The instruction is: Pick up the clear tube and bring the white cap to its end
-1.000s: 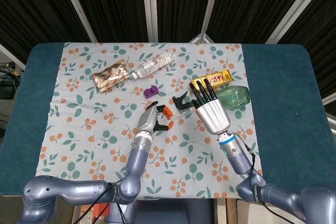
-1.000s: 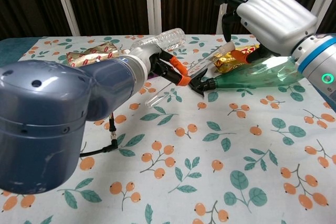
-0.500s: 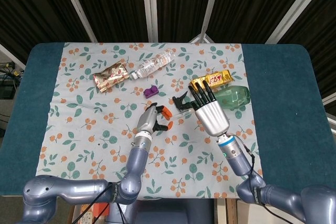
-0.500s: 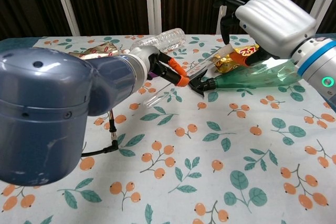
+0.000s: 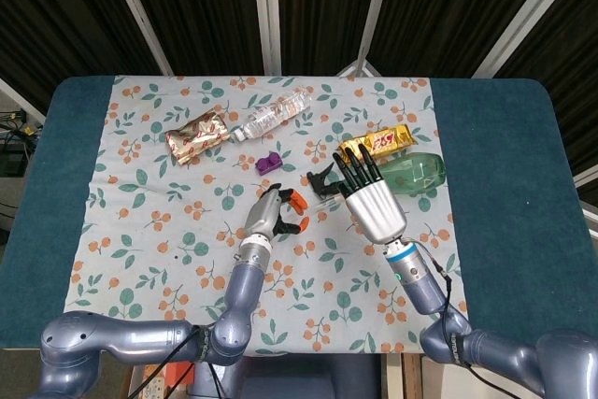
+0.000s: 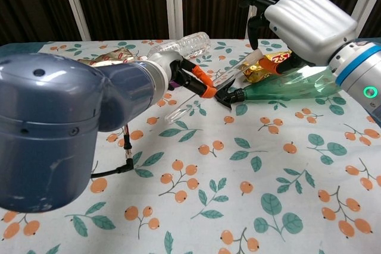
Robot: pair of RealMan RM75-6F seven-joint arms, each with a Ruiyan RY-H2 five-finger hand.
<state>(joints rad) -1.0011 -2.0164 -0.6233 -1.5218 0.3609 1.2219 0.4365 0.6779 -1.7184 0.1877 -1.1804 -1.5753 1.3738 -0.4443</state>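
Your right hand (image 6: 300, 19) holds the tube's capped end, fingers curled down, upper right of the chest view
Your left hand (image 5: 271, 215), mid-frame, holds the clear tube (image 6: 205, 90) above the cloth (image 6: 250, 194), cap (image 6: 253, 59) between your right fingers

Both arms are glossy blue-grey metal with rounded joint housings. The right hand (image 5: 375, 213) has a silver-white shell behind black fingers (image 5: 352, 166), then a blue wrist band and a green light. The left hand (image 5: 268, 216) has orange-tipped fingers (image 6: 206, 91); a black cable hangs behind its wrist.
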